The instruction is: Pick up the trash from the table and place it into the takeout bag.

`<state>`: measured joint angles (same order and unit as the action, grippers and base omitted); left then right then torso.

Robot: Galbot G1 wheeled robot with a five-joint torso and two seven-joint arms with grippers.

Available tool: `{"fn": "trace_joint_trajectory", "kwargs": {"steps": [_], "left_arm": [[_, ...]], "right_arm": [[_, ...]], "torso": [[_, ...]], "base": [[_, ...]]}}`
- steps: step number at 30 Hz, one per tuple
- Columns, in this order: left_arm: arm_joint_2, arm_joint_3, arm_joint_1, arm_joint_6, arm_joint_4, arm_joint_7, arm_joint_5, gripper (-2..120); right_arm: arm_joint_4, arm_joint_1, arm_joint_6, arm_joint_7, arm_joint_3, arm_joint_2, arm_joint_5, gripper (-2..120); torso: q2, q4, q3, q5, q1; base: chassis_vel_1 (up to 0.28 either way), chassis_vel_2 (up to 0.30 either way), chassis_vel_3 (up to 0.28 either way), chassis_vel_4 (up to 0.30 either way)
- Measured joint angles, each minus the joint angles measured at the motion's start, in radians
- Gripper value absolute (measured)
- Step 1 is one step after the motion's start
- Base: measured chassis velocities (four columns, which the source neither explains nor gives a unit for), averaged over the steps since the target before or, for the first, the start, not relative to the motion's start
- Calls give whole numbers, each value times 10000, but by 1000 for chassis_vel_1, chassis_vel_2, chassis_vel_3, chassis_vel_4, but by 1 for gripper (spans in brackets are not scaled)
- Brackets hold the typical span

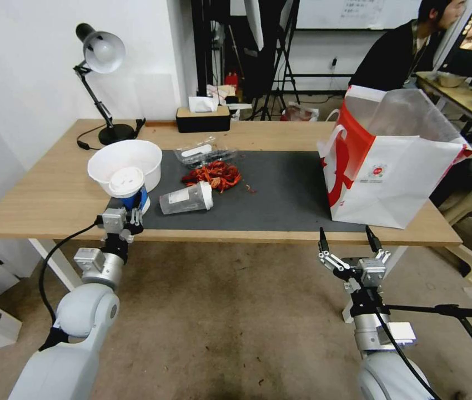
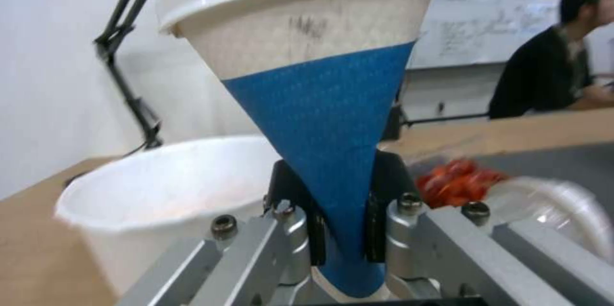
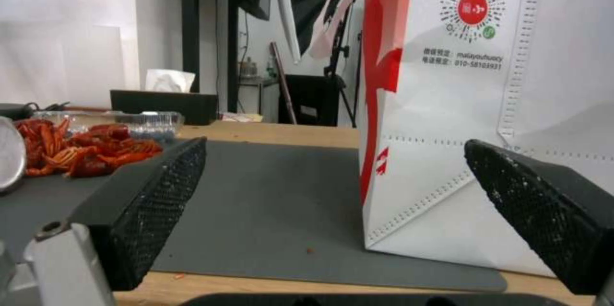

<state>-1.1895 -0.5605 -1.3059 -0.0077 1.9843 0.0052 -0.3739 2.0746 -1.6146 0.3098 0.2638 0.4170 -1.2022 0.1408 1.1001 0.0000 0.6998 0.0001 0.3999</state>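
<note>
Nearest, left gripper (image 1: 131, 214) clamped on the base of the blue white-lidded paper cup (image 1: 129, 189) at the table's (image 1: 47, 194) front edge. Right gripper (image 1: 348, 240) below the front edge, textured black pads spread wide, holding nothing. Beyond, smooth white bowl (image 1: 126, 158), toppled clear plastic cup (image 1: 187, 199), red crayfish shells (image 1: 212, 174) on the dark mat (image 1: 280, 189). Right, upright takeout bag (image 1: 397, 172); dotted seams and round logo plain in the right wrist view.

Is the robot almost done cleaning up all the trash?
Not yet. Nothing can be seen in the takeout bag from here. The left gripper is holding the blue paper cup beside the white bowl. The clear plastic cup, crayfish shells and clear container lie on the table. The right gripper waits open by the bag.
</note>
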Motion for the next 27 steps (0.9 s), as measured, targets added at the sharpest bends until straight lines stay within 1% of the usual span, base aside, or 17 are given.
{"fn": "trace_joint_trajectory", "kwargs": {"steps": [2,3,5,6,7,9,10,11,14,15,18,19,22,23,26,27], "left_arm": [[262,170,2,-6,439,257,-599,11],[262,170,2,-6,439,257,-599,11],[622,416,127,-141,602,777,-1334,9],[622,416,127,-141,602,777,-1334,9],[749,499,208,-226,603,977,-1545,7],[1243,784,515,-489,532,1533,-2049,1],[1243,784,515,-489,532,1533,-2049,1],[1478,912,696,-584,450,1771,-2234,0],[2082,1248,1254,-687,223,2226,-2673,0],[2082,1248,1254,-687,223,2226,-2673,0],[2644,1688,1974,-700,-4,2479,-3189,0],[2644,1688,1974,-700,-4,2479,-3189,0],[3181,2241,2864,-701,-204,2530,-3756,0],[3181,2241,2864,-701,-204,2530,-3756,0],[3593,2902,3781,-699,-446,2530,-4351,0],[3593,2902,3781,-699,-446,2530,-4351,0]], "right_arm": [[14,-44,24,3,10,12,0,100],[14,-44,24,3,10,12,0,100],[29,-91,43,12,35,32,0,100],[29,-91,43,12,35,32,0,100],[29,-98,46,12,36,32,0,100],[30,-107,53,16,38,29,-11,100],[30,-107,53,16,38,29,-11,100],[30,-110,54,17,34,24,-31,100],[20,-116,59,28,23,9,-91,100],[20,-116,59,28,23,9,-91,100],[2,-125,60,39,23,6,-127,100],[2,-125,60,39,23,6,-127,100],[-8,-122,60,48,23,-7,-168,100],[-8,-122,60,48,23,-7,-168,100],[-35,-91,55,60,23,-45,-233,100],[-35,-91,55,60,23,-45,-233,100]], "torso": [[0,0,0,1,0],[0,0,0,1,0],[-1,0,0,-3,0],[-1,0,0,-3,0],[-1,0,0,-2,0],[-1,-1,0,-1,0],[-1,-1,0,-1,0],[-1,-1,0,-1,1],[-1,1,0,-1,0],[-1,1,0,-1,0],[-2,-1,2,-4,0],[-2,-1,2,-4,0],[-2,0,2,-2,1],[-2,0,2,-2,1],[-2,0,2,0,1],[-2,0,2,0,1]], "base": [[0,0,0,0],[0,0,0,0],[0,0,0,0],[0,0,0,0],[0,0,0,0],[0,0,0,0],[0,0,0,0],[0,0,0,0],[0,0,0,0],[0,0,0,0],[0,0,0,0],[0,0,0,0],[0,0,0,0],[0,0,0,0],[0,0,0,0],[0,0,0,0]]}}
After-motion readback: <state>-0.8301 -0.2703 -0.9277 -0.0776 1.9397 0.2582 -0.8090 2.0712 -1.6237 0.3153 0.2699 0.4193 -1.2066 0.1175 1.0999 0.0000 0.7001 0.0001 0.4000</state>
